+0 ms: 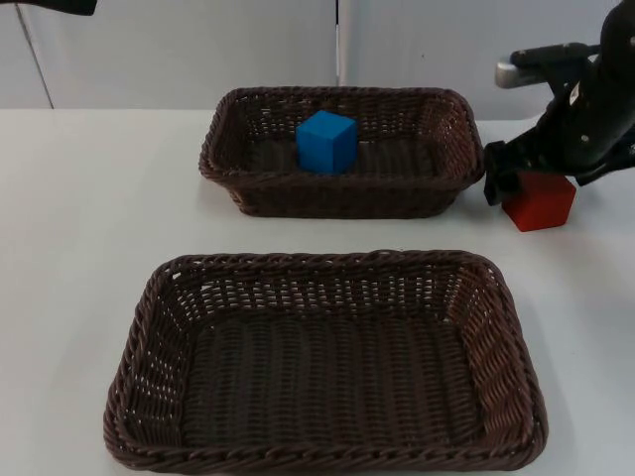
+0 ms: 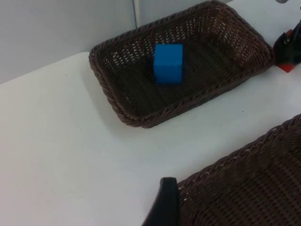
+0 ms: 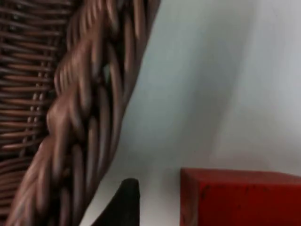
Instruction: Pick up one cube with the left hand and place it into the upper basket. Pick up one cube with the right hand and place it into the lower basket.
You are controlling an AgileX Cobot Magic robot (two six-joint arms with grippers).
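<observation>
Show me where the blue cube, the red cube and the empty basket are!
blue cube (image 1: 325, 141): top view, its front face.
red cube (image 1: 540, 203): top view, its front face.
lower basket (image 1: 327, 266): top view, its far rim.

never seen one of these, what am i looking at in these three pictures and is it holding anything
This is a two-armed robot at a white table. One picture looks down from a fixed camera above; the other two come from cameras on each arm's wrist.

On the table are two woven baskets. The upper basket already holds a blue cube; the lower basket has no cube in it.

The right gripper is down at a red cube that sits on the table beside the upper basket. Whether it has closed on the cube cannot be told. The left arm waits; its wrist view shows one black fingertip by the lower basket's rim.
</observation>
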